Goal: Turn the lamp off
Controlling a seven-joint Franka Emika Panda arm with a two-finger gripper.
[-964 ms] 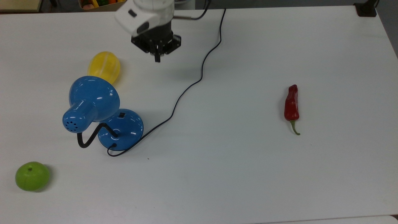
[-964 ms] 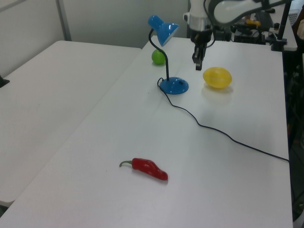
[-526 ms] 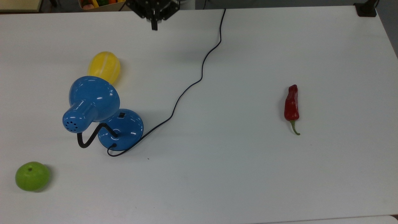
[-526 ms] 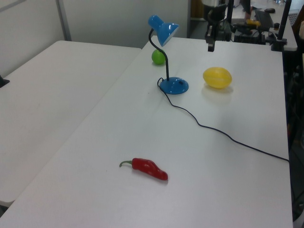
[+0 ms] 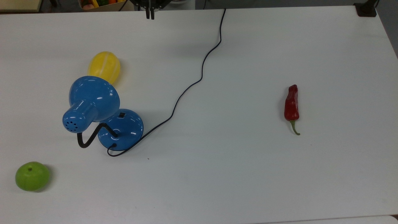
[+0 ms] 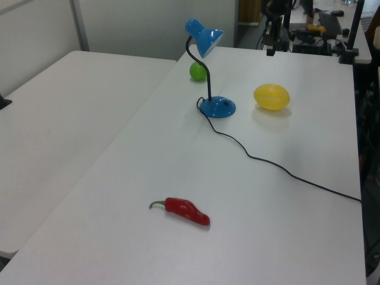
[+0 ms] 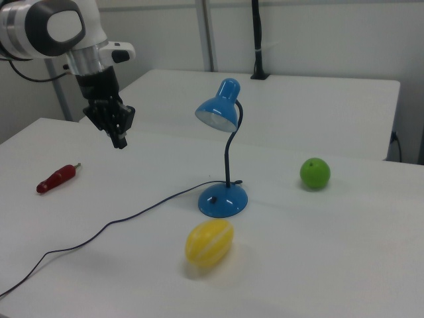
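Jaws point(image 7: 121, 140) slightly open, holding nothing, hang well apart from the lamp point(image 7: 224, 149).

A lab or test room: plain white tables point(image 7: 318, 265) stand pushed together before bare pale walls, a robot arm point(image 7: 59, 30) is mounted over one, a black pole point(image 7: 257, 40) is clamped to a far table, and equipment point(image 6: 314, 32) crowds the background.

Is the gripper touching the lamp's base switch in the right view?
No, the gripper hangs in the air, well toward the right view's left of the lamp, apart from its base switch.
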